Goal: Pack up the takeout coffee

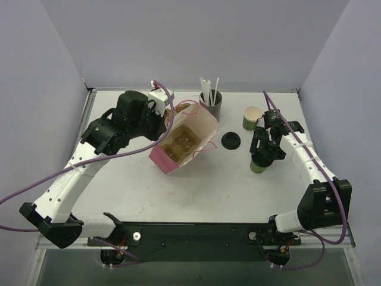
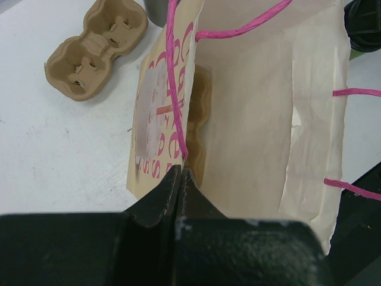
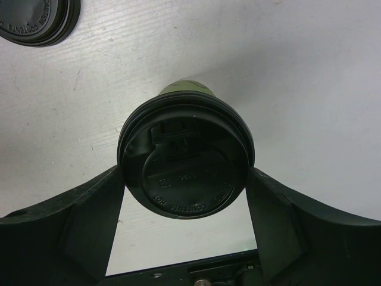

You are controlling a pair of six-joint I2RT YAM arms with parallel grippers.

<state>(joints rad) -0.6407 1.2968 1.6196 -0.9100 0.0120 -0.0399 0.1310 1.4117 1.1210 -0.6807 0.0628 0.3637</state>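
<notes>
- Your right gripper (image 3: 186, 179) has its jaws open around the lidded takeout coffee (image 1: 258, 167), at 3 o'clock on the table (image 1: 178, 196) (the lid hides most of its green wall).
- Your left gripper (image 2: 181, 182) has its jaws closed on the rim of the paper bag (image 2: 256, 119); the cup carrier (image 1: 180, 143) inside is half hidden.

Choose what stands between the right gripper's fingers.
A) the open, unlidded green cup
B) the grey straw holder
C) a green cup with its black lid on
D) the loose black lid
C: in the right wrist view the fingers of the right gripper are on both sides of the lidded green cup.
</notes>
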